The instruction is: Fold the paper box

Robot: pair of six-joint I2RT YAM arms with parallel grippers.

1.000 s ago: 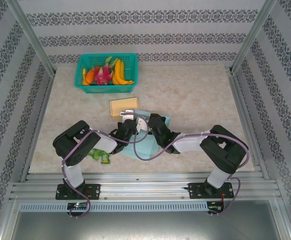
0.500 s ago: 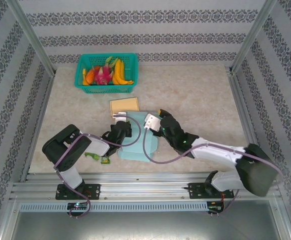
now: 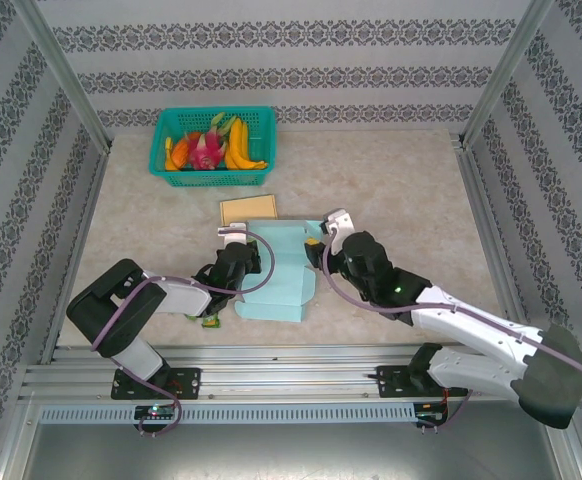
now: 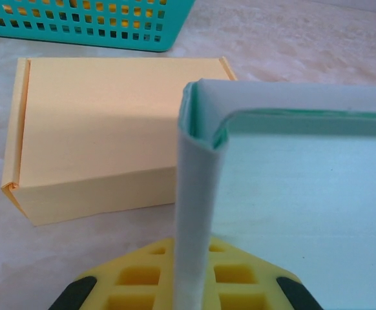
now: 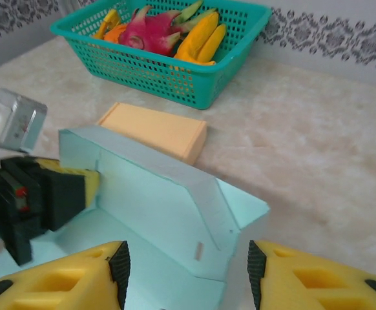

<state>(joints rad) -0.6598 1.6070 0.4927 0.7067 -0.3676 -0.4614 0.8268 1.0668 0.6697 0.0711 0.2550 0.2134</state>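
The paper box point(image 3: 276, 285) is a pale teal sheet lying partly folded near the table's front, with its far wall raised. My left gripper point(image 3: 239, 264) is shut on the box's upright left wall point(image 4: 198, 194), which stands as a thin edge between its yellow fingers point(image 4: 259, 271). In the right wrist view the box point(image 5: 156, 200) shows its raised far wall and an angled corner flap point(image 5: 240, 216). My right gripper point(image 5: 188, 268) is open just in front of that flap, not touching it. From above, the right gripper point(image 3: 327, 246) sits at the box's far right corner.
A closed tan box point(image 3: 248, 210) lies just beyond the teal one. A teal basket point(image 3: 161, 160) of fruit stands at the back left. A green packet point(image 3: 203, 318) lies under the left forearm. Bare table stretches to the right.
My right gripper has opened, let go of the box and drawn back to the right. The left gripper has kept its hold on the left wall while that arm shifted a little.
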